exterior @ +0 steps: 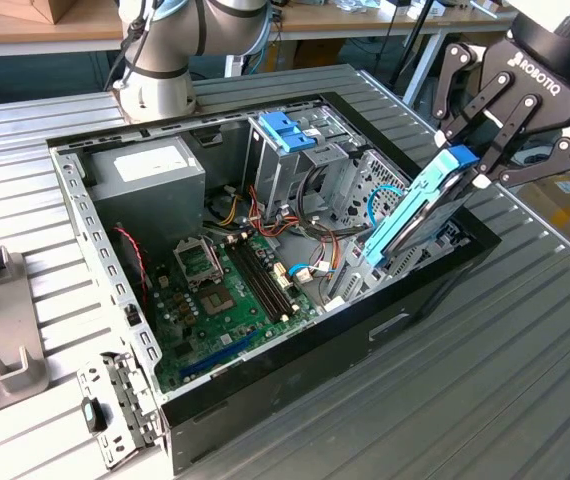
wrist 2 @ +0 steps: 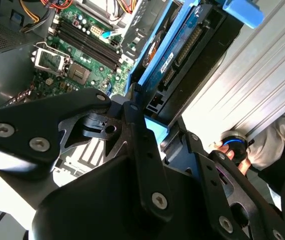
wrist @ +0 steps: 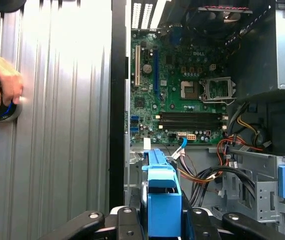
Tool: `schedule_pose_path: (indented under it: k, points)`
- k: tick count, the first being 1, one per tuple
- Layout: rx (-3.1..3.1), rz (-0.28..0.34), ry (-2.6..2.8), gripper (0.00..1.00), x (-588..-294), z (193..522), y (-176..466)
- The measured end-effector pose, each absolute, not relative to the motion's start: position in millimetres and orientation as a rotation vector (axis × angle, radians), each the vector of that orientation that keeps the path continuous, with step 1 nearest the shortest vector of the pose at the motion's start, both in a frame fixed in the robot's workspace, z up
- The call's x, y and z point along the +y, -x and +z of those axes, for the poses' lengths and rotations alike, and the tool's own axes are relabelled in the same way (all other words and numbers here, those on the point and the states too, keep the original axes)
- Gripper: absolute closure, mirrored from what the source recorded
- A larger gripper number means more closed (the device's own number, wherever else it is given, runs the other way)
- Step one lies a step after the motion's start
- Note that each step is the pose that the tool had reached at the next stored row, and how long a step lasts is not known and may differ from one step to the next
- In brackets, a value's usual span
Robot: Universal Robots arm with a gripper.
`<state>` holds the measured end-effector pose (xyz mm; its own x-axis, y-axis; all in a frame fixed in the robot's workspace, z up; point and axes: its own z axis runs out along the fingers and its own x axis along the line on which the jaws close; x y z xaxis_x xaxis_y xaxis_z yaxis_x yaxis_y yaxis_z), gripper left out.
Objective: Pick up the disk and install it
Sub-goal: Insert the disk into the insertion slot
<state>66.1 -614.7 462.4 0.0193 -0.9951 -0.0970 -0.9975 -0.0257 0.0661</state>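
A ribbed grey metal table (exterior: 485, 390) carries an open black computer case (exterior: 295, 385) with its side panel off; behind it stand wooden workbenches (exterior: 5, 28), and the arm's base (exterior: 160, 75) sits at the table's far edge; a grey fixture (exterior: 0, 320) lies on the table at the exterior view's left, apart from the case. Inside, the green motherboard (exterior: 220, 300) lies flat; the grey power-supply box (exterior: 145, 175) fills the far corner at the exterior view's left; a blue latch piece (exterior: 285, 130) tops the metal drive cage (exterior: 300, 175). The gripper (exterior: 468, 168) is clamped on the upper end of the disk (exterior: 405, 220), a finger on either side of its light-blue carrier; the disk stands tilted, its lower end down inside the case near the wall at the exterior view's right, its upper end above the rim. Bare table lies open beyond that wall and in front of the case; cables crowd the space between disk and cage. In the first wrist view a person's hand (wrist: 2, 80) rests on a round black object (wrist: 2, 111) on the table, outside the case wall.
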Motion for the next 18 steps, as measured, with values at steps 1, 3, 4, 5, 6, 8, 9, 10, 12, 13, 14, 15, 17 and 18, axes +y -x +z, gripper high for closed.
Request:
schedule_pose_path:
  k: [1, 3, 4, 5, 6, 8, 9, 10, 12, 13, 14, 15, 17, 18]
  points:
    - [2.179, 0.181, 2.228, 0.63, -614.7, 462.3, -66.2]
    - [2.179, 0.182, 2.228, 0.63, -614.8, 462.0, -66.9]
    - [2.179, 0.182, 2.228, 0.63, -614.8, 462.4, -66.9]
    - [2.179, 0.182, 2.228, 0.63, -614.8, 463.5, -67.0]
    - [2.179, 0.182, 2.228, 0.63, -614.8, 463.9, -67.4]
    - [2.179, 0.183, 2.228, 0.63, -614.8, 463.9, -70.1]
    - [2.179, 0.183, 2.229, 0.63, -614.8, 464.1, -71.4]
    - [2.179, 0.184, 2.229, 0.63, -614.8, 464.1, -72.7]
    - [2.180, 0.185, 2.229, 0.63, -614.8, 464.0, -75.4]
    - [2.180, 0.185, 2.230, 0.63, -614.8, 464.0, -76.3]
    - [2.180, 0.186, 2.230, 0.63, -614.7, 464.1, -76.9]
    - [2.180, 0.186, 2.230, 0.63, -614.5, 464.0, -77.1]
    - [2.178, 0.187, 2.232, 0.63, -612.6, 464.0, -77.2]
    - [2.175, 0.187, 2.236, 0.63, -610.6, 464.0, -77.2]
